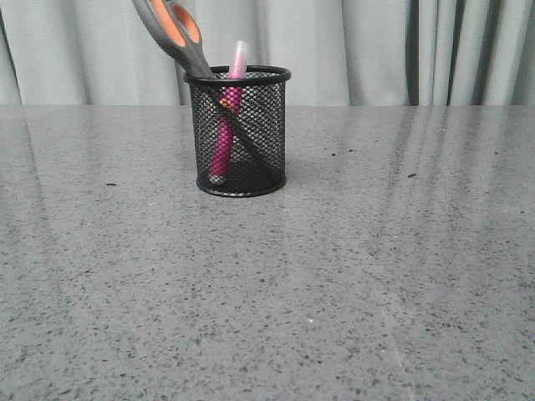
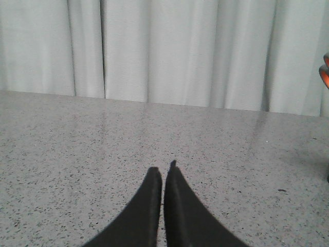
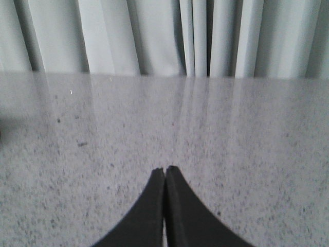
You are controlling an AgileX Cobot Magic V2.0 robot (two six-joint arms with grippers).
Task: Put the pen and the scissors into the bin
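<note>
Both items: pen [image 1: 224, 138] and scissors [image 1: 185, 39] already stand inside the bin [image 1: 240, 132]; judged from this, the task looks complete with nothing left to place.
Bin: small black wire-mesh cup with solid rim and base, upright on the grey speckled counter [image 1: 376, 276], toward 12 o'clock from the robot, a little to the 11 o'clock side, near the curtain [image 1: 359, 50].
Pen: magenta body seen through the mesh, nearly upright, tilted slightly toward 1 o'clock; pale translucent cap pokes above the rim.
Scissors: blades down in the bin, crossing diagonally to its base; dark handles with orange-lined loops lean out over the rim toward 11 o'clock, cut off by the frame's edge.
Left gripper [image 2: 163, 177]: clenched, fingers together, holding nothing, low over bare counter; an orange sliver of a scissors loop shows at 3 o'clock in its view.
Right gripper [image 3: 165, 172]: clenched, fingers together, empty, over bare counter.
Front view: neither arm is visible; both appear well apart from the bin.
</note>
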